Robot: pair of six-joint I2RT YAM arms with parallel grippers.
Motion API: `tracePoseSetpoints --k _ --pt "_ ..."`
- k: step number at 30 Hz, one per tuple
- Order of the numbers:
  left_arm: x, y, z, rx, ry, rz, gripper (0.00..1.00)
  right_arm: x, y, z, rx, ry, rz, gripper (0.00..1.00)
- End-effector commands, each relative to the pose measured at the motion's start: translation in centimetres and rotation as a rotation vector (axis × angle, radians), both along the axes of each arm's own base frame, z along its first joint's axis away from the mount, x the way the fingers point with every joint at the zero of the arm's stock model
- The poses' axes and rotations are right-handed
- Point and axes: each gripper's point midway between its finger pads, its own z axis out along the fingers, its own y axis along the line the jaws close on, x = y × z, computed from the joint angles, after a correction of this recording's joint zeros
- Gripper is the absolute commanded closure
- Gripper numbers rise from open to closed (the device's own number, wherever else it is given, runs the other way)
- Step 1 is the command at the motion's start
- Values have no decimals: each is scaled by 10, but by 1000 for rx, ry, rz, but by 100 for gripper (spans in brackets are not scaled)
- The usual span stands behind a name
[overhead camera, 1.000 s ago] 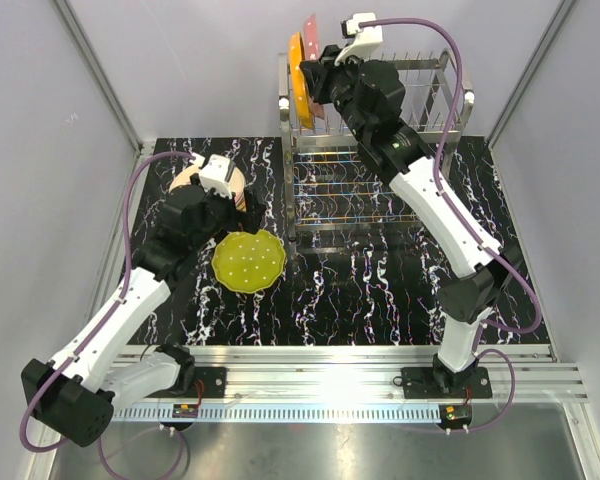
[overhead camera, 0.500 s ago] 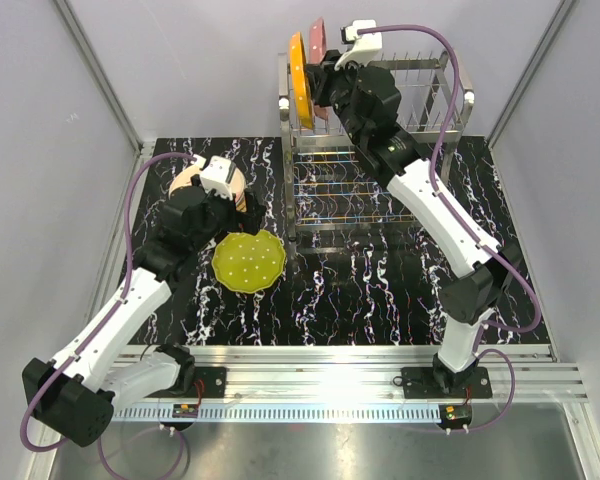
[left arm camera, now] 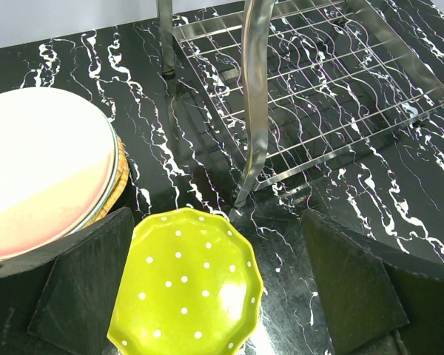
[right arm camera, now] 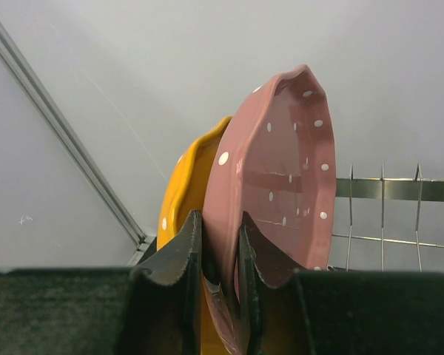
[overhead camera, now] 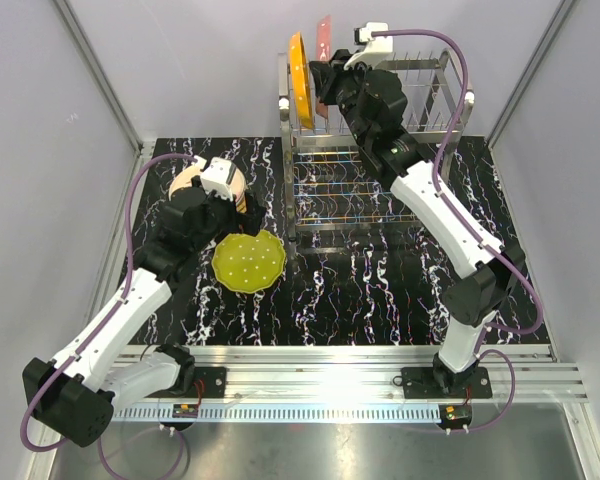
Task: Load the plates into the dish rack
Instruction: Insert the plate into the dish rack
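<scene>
Pink and glossy, the dotted plate (right arm camera: 281, 170) stands on its edge in the right gripper (right arm camera: 216, 244), whose two dark fingers are closed on the lower rim. It hangs over the left end of the dish rack (left arm camera: 253, 89), just beside the orange plate (right arm camera: 179, 196), which stands upright there. I cannot tell if the pink rim already sits between the prongs (right arm camera: 382, 200).

I judge that the step in hand is to set this plate into the upper tier. The next move calls for lowering it straight, parallel to the orange plate, so that the rim goes into a free gap and does not knock its neighbour; only then should the fingers let go.

The left gripper (left arm camera: 218, 296) is wide open and holds nothing. It hovers over the lime-green plate (left arm camera: 185, 288), which lies flat on the black, white-veined table (overhead camera: 380, 290), close to the foot of the rack. Next to it lies a stack of plates (left arm camera: 44, 170) with a cream one on top.

All the dotted plates have a wavy, many-sided rim and a smooth glaze that looks slippery. The rack is shiny steel: thin wires, upright pins, a bent tube for the frame.
</scene>
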Motion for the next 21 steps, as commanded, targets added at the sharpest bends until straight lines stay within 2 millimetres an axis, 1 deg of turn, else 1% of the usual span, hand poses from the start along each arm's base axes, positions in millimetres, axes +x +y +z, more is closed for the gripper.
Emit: tracePoseSetpoints --k 1,3,5,6,10,15,19,21 --pt "6 2 15 -15 -64 16 1 -45 -20 97 140 -221 55 100" --pt "6 3 16 -15 -64 19 1 -51 -22 108 147 -241 63 100" --pt "6 3 16 -15 -64 18 1 -53 -22 113 150 -251 75 100" --pt "5 3 16 -15 -64 18 1 -57 -22 120 160 -262 82 100" --pt "5 2 15 -15 -63 16 1 -61 -21 125 168 -273 100 100" --pt "5 3 15 -12 -62 17 1 -61 -20 128 168 -279 109 100" --pt "6 2 14 -13 -60 16 1 -52 -23 117 169 -252 96 100" --pt "6 2 14 -13 -58 18 1 -46 -23 104 169 -224 96 100"
